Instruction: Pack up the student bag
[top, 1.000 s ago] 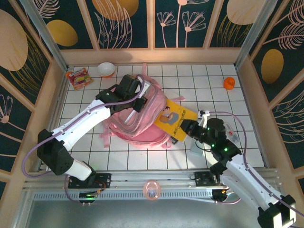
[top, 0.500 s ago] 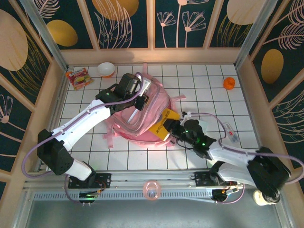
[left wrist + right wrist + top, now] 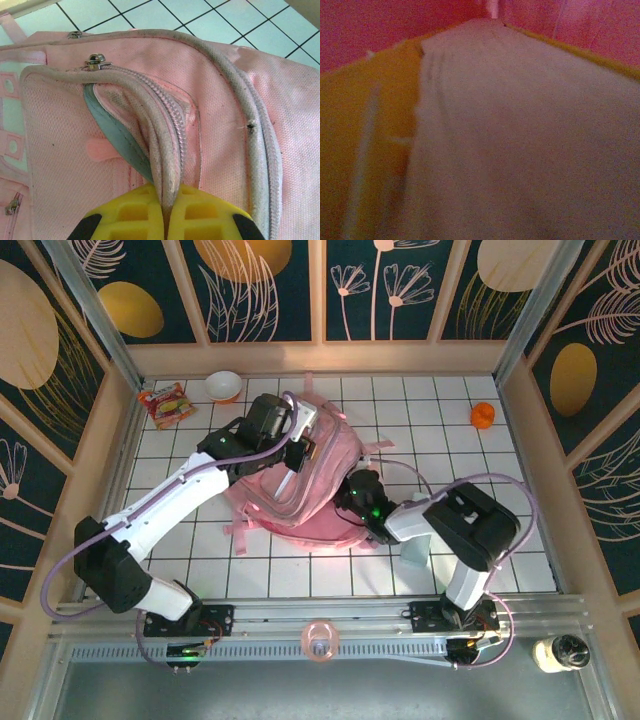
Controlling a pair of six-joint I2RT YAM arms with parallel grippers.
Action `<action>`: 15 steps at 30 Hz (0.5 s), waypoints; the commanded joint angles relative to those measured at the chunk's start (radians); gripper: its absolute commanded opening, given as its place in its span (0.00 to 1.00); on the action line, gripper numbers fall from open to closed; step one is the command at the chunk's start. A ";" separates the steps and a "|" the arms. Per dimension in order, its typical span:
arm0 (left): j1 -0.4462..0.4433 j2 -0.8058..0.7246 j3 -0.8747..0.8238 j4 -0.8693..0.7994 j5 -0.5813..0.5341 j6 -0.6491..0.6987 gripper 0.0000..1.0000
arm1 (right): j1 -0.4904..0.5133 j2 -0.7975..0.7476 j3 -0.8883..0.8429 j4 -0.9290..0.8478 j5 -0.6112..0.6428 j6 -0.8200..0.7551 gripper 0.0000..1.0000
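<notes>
at the near edge a pink ring [image 3: 319,640] lies on the metal rail between the two arm bases. just beyond it the white tiled table [image 3: 507,469] begins.

the right arm folds back sharply toward the middle, and the right claw [image 3: 350,498] is pushed into the near right side of the bag [image 3: 300,505]. its fingers are hidden by the fabric, so i cannot tell whether they are spread or pinching. from the right wrist, a flat thing [image 3: 510,140], yellow on the left and grey on the right, runs away from the lens between pink walls. the view is blurred.

the bag lies flat in the middle of the table, its pink straps trailing over the tiles to the left and right.

further in, the left arm stretches from the near left across to the middle of the bag. there the left claw [image 3: 300,448] is pressed together on the edge of the bag's front pocket. from the left wrist, the yellow fingers [image 3: 125,217] pinch the pale piped edge [image 3: 165,150] beside the zip, lifting it into a fold, with a metal zip pull [image 3: 96,62] at the top of that fold.

farthest off, near the back wall, sit a snack packet [image 3: 163,403] and a white bowl [image 3: 223,386] at the left. a small orange thing [image 3: 482,415] sits at the right, well apart from the bag.
</notes>
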State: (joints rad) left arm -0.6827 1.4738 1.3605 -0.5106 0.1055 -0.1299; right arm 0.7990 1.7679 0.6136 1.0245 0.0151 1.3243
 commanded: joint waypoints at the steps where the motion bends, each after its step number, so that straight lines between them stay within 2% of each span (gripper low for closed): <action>1: 0.000 -0.063 -0.004 0.139 -0.005 -0.004 0.00 | -0.006 0.050 0.066 0.072 0.016 0.014 0.14; 4: -0.001 -0.070 -0.021 0.140 -0.045 -0.004 0.00 | -0.004 0.046 0.052 0.030 0.011 -0.001 0.30; 5: 0.000 -0.072 -0.028 0.142 -0.051 -0.005 0.00 | -0.005 0.033 0.040 0.021 0.007 -0.011 0.40; 7: 0.001 -0.072 -0.036 0.144 -0.058 -0.010 0.00 | -0.003 -0.014 0.023 -0.050 0.008 -0.041 0.53; 15: 0.002 -0.064 -0.068 0.158 -0.076 -0.033 0.00 | 0.012 -0.284 0.026 -0.531 0.066 -0.227 0.66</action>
State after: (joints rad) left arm -0.6830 1.4498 1.2976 -0.4614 0.0666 -0.1440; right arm 0.8005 1.5761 0.6220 0.6907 0.0269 1.1984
